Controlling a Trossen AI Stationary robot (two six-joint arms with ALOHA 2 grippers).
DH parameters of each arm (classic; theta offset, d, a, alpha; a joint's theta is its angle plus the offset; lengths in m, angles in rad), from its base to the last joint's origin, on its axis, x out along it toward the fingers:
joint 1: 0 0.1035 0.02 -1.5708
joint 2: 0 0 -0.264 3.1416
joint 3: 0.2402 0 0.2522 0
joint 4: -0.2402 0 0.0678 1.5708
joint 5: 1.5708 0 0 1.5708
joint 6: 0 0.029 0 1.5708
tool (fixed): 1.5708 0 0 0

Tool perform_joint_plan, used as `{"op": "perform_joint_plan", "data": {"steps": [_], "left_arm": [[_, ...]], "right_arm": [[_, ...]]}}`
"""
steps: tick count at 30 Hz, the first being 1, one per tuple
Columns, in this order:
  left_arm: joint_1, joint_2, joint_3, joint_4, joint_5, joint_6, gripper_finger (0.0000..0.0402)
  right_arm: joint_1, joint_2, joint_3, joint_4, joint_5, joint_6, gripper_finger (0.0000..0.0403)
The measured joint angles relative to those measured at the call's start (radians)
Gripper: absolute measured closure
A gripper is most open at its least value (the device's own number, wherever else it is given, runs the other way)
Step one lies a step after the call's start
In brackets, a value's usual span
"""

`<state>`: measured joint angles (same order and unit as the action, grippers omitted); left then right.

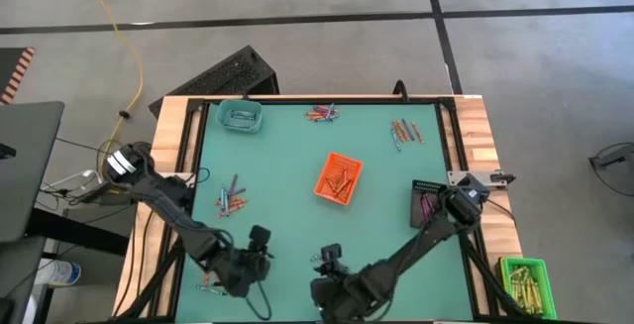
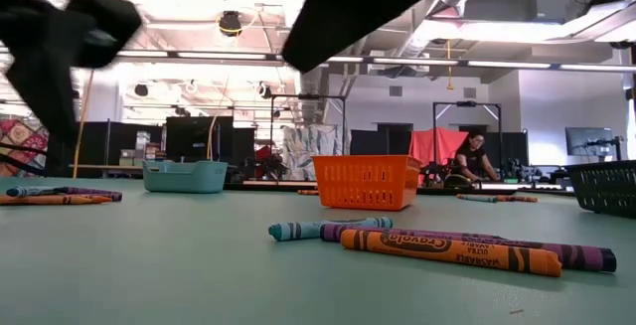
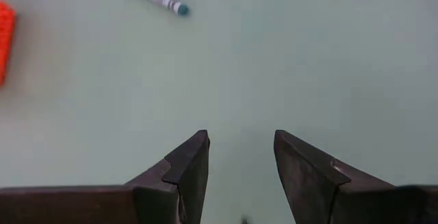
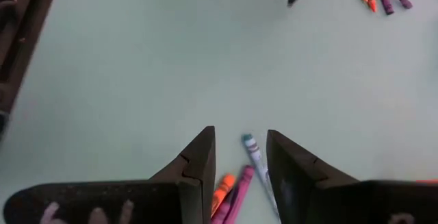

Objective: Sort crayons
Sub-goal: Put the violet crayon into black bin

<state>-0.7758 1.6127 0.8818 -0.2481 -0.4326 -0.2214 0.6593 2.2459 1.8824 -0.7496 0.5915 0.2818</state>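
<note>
Crayons (image 4: 239,183) lie bunched between the right gripper's (image 4: 241,157) part-open, empty fingers, so closing could catch several colours together (the left gripper (image 3: 241,162), also open and empty, hovers over bare mat (image 3: 274,66) nearby).

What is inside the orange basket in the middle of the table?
From above, the orange basket holds several orange crayons. In the low view its wall hides them, so an exact count is not possible.
</note>
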Motion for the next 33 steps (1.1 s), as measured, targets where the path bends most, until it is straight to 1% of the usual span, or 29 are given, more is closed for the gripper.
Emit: {"op": "perform_joint_plan", "data": {"steps": [5, 8, 10, 14, 18, 20, 22, 25, 33], "left_arm": [[-0.064, -0.098, 0.000, -0.231, -0.041, -0.141, 0.0247], [-0.085, -0.130, -0.001, -0.370, -0.036, -0.230, 0.0247], [-0.089, -0.144, -0.020, -0.410, -0.009, -0.267, 0.0247], [-0.075, -0.154, -0.099, -0.394, 0.088, -0.292, 0.0247], [-0.050, -0.162, -0.167, -0.305, 0.122, -0.303, 0.0247], [-0.039, -0.168, -0.190, -0.233, 0.146, -0.289, 0.0247], [-0.026, -0.169, -0.202, -0.176, 0.181, -0.268, 0.0247], [-0.006, -0.169, -0.211, -0.143, 0.220, -0.254, 0.0252], [0.029, -0.168, -0.212, -0.115, 0.261, -0.229, 0.0285]], "right_arm": [[-0.031, 0.000, 0.000, 0.003, -0.056, -0.022, 0.0281], [-0.042, 0.000, 0.000, 0.001, -0.063, -0.031, 0.0281], [-0.049, 0.000, 0.000, -0.003, -0.064, -0.033, 0.0281], [-0.062, 0.000, 0.000, -0.012, -0.070, -0.033, 0.0281], [-0.074, 0.000, 0.000, -0.023, -0.071, -0.032, 0.0281], [-0.074, 0.000, 0.000, -0.025, -0.071, -0.033, 0.0281], [-0.075, 0.000, 0.000, -0.026, -0.071, -0.042, 0.0281], [-0.075, 0.000, 0.000, -0.027, -0.072, -0.044, 0.0281], [-0.075, 0.000, 0.000, -0.027, -0.072, -0.044, 0.0281]]}}
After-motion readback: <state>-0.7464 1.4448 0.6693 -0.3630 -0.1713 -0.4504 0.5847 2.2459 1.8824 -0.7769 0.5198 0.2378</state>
